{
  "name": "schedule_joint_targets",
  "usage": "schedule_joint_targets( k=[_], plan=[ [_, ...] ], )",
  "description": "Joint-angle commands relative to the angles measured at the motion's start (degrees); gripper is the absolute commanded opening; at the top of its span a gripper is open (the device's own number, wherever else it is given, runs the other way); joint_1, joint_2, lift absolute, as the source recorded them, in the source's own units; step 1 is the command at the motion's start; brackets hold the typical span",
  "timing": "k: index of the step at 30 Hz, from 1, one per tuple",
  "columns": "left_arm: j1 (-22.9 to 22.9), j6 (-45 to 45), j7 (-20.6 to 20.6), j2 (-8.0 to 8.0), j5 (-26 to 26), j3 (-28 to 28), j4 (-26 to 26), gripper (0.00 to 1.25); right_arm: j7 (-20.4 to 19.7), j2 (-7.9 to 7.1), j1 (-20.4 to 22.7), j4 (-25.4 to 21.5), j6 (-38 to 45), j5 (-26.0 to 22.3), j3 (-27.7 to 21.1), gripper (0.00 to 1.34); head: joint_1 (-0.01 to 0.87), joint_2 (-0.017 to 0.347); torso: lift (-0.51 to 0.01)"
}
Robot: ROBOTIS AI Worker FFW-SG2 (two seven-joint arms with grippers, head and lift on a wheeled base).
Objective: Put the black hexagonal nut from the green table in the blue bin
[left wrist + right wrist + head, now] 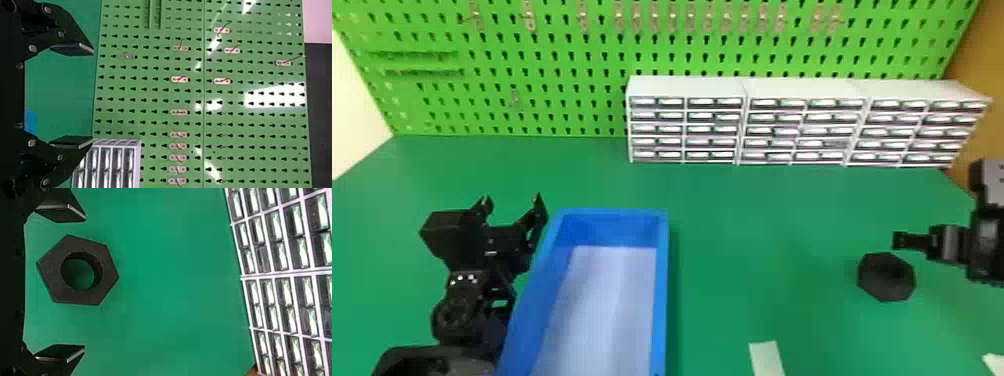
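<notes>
In the head view, the nut (874,280) is lying on the counter (757,225), right of the bin (661,300); the right tool (899,240) is hovering close, its height hard to judge. Left wrist view: the left tool (92,95) is standing wide. Right wrist view: the right tool is gaping, the nut sitting off-centre between its fingers, needing centring before any squeezing.

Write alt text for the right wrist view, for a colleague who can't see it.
Black hexagonal nut with a round central hole, on the green table, framed between the right gripper's open fingers but not held. Beyond, small-drawer cabinets.
</notes>
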Motion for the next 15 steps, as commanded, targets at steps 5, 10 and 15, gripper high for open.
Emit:
schedule_joint_targets(
  k=[5, 10, 15],
  plan=[
    [-0.17, 0.0, 0.0, 0.0, -0.03, -0.01, 0.0, 0.8, 0.0, -2.41, -5.03, 6.62, 1.02, -0.06, 2.21, 1.21, 0.657, 0.057, -0.095],
    [-0.17, 0.0, 0.0, 0.0, -0.12, -0.01, 0.0, 0.8, 0.09, -3.29, -6.87, 9.35, 1.82, -0.32, 2.83, 1.21, 0.657, 0.057, -0.095],
    [-0.26, 0.0, 0.0, 0.0, -0.12, -0.01, 0.0, 0.8, 0.09, -4.08, -8.89, 12.51, 2.43, -0.23, 4.58, 1.21, 0.657, 0.057, -0.095]
  ],
)
